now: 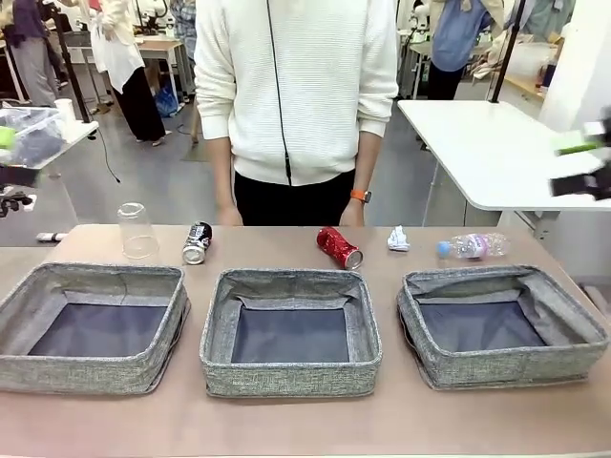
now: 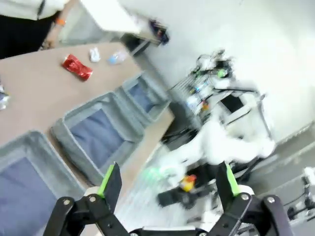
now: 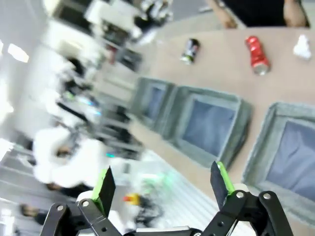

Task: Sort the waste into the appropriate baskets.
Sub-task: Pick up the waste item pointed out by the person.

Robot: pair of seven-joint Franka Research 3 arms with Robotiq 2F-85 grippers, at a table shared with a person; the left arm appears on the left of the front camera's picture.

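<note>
Three grey fabric baskets stand in a row: left (image 1: 86, 374), middle (image 1: 291, 378), right (image 1: 506, 368). Behind them the waste lies in a line: an upturned clear cup (image 1: 137, 231), a black-and-silver can (image 1: 197, 242), a crushed red can (image 1: 339, 247), a white paper wad (image 1: 398, 239) and a clear bottle (image 1: 473, 246). My left gripper (image 2: 169, 182) hangs open and empty, high off the table's near side, and sees the red can (image 2: 77, 67). My right gripper (image 3: 162, 182) is also open and empty, raised and blurred at the far right (image 1: 584, 157).
A person in a white sweater (image 1: 296, 86) stands at the far edge with hands low by the table. A white side table (image 1: 487, 143) is at the back right. Bare tabletop (image 1: 286, 425) runs in front of the baskets.
</note>
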